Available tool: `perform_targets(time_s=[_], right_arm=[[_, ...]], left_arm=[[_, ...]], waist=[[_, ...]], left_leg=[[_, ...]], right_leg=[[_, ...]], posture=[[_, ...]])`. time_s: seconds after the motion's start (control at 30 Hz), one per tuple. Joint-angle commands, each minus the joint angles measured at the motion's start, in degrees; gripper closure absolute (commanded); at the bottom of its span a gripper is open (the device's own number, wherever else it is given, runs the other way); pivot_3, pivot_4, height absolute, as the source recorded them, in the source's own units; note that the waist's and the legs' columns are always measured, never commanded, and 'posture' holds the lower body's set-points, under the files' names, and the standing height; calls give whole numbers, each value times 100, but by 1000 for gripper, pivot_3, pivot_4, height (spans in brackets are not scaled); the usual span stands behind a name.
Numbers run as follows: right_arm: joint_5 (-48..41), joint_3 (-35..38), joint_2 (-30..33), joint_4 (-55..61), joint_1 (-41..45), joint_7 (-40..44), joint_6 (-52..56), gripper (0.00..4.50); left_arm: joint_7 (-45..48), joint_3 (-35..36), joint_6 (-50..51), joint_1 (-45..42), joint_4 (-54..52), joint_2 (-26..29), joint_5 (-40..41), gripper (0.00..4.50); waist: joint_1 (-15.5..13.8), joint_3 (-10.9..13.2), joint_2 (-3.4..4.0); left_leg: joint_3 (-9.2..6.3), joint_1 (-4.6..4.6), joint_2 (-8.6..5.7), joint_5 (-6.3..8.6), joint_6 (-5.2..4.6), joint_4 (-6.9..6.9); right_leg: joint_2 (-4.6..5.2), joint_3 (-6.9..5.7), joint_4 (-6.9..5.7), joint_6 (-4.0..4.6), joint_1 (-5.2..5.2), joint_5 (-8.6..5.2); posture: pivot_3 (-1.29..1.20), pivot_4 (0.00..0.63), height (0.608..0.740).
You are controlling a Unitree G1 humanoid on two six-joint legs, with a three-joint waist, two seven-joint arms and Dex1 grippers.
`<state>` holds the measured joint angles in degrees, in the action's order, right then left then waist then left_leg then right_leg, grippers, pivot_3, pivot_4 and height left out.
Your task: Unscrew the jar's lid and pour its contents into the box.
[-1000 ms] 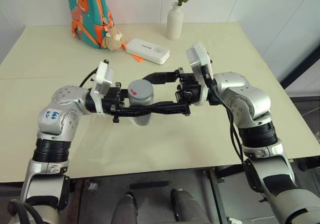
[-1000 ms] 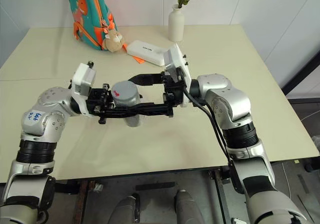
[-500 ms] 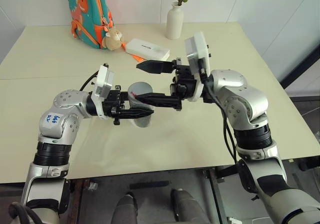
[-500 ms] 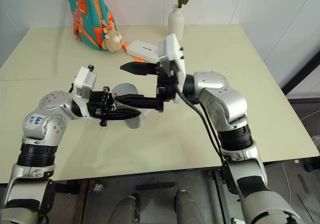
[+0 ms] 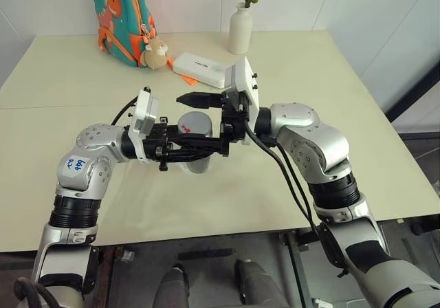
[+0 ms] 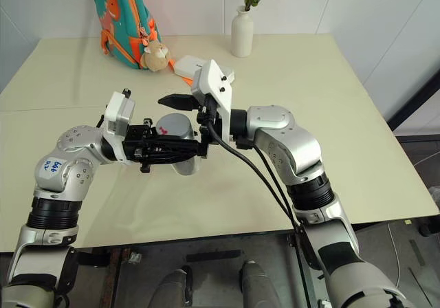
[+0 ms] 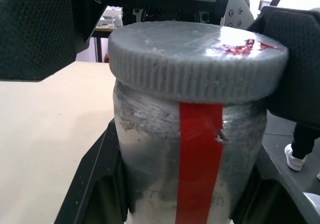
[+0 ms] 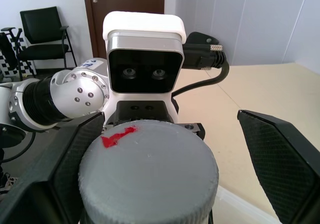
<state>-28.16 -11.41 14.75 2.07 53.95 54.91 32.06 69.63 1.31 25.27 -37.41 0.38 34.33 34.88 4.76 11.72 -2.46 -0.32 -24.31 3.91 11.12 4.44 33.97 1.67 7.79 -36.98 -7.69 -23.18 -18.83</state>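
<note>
Jar (image 5: pixel 196 158) held above the cream table (image 5: pixel 289 67), left claw (image 5: pixel 194 154) clamped around its clear body below the grey lid (image 5: pixel 194 123), right claw (image 5: pixel 187 121) spread wide, one finger on each side of the lid, red mark (image 8: pixel 118 135) on top.

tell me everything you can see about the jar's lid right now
The lid is a round, flat grey cap, plastic by its look, with a ribbed edge and a red smear on top. It sits level on the jar, not yet removed. The right claw stands open around it, one finger right up against the edge, the other clear of it.
</note>
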Motion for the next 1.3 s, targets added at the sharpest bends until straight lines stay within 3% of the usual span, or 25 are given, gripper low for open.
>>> perform_targets(time_s=[0.03,0.3,0.53,0.83,1.0,1.3], right_arm=[[75,276,202,-38,216,-5,-154,35],[-29,800,1178,-290,61,422,-325,35],[-239,922,1625,-241,-253,888,-312,35],[-1099,945,1108,446,-213,826,347,35],[-748,437,499,540,25,282,409,35],[-137,-91,86,176,291,-78,335,35]], left_arm=[[88,57,-127,3,-190,20,13,2533],[58,72,-187,128,-201,20,-19,2533],[86,134,-174,173,-221,38,-48,2533],[92,156,-203,114,-130,64,-86,2533],[71,114,-230,61,-82,10,-114,2533],[66,69,-279,-34,27,-63,-155,2533]], waist=[[-1,0,0],[-7,0,0],[6,0,0],[3,5,7],[17,5,8],[0,5,8]], left_leg=[[0,0,0,0,0,0],[0,-3,0,0,0,0],[2,-4,0,0,0,-1],[8,-4,0,0,0,0],[9,-7,0,0,0,5],[10,-11,0,-1,1,7]], right_leg=[[0,0,0,0,0,0],[0,0,2,0,-1,0],[0,3,4,0,-4,0],[-6,19,-10,-2,-15,-1],[-6,21,-16,-2,-19,-1],[-7,22,-30,2,-29,-4]], posture=[[0,150,740],[0,150,740],[0,150,740],[0,150,740],[0,150,740],[0,150,740]])
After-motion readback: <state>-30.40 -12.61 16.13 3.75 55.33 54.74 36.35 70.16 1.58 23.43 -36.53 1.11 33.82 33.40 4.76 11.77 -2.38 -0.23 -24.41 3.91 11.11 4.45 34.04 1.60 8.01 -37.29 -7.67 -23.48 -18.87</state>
